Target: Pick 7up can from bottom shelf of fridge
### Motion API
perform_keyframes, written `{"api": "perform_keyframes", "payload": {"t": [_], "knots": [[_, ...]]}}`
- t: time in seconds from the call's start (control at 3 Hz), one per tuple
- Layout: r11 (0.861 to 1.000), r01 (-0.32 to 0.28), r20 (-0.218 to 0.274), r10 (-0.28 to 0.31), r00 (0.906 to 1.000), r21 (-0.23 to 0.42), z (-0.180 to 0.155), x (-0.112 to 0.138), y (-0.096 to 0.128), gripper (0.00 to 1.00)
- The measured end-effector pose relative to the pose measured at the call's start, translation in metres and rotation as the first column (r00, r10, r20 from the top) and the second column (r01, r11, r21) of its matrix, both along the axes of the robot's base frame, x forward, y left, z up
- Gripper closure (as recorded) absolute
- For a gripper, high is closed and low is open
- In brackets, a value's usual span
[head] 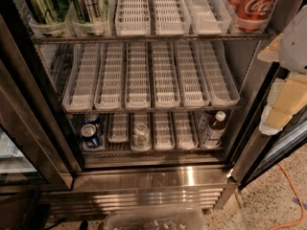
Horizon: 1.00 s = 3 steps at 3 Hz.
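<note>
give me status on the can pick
End effector at right edge, outside the fridge. 7up can upright in middle lane, bottom shelf. Nothing blocking it; blue cans left, bottle right.

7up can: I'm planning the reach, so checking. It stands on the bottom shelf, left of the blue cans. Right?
No. The camera view shows the 7up can on the bottom shelf right of the blue cans, not left. The gripper is at the right edge, outside the fridge.

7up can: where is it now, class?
Camera view: 7up can on bottom shelf, a middle lane, between blue cans (left) and brown bottle (right). The tool hangs far right.
</note>
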<state>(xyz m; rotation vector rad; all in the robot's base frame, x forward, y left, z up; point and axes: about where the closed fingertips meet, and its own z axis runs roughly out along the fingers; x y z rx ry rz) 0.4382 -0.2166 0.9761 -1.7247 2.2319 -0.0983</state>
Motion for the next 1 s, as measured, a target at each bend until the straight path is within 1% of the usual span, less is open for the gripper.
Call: {"api": "perform_keyframes", "payload": {"t": [0.33, 0.67, 1.0], "knots": [[1.000, 0.000, 0.000, 0.000, 1.0000, 0.000, 0.000, 0.000, 0.000, 0.00], [0.999, 0.003, 0.022, -0.004, 0.9998, 0.042, -0.019, -0.002, 0.008, 0.00], [0.987, 0.001, 0.001, -0.001, 1.0000, 0.163, -0.081, -0.015, 0.030, 0.00]]}}
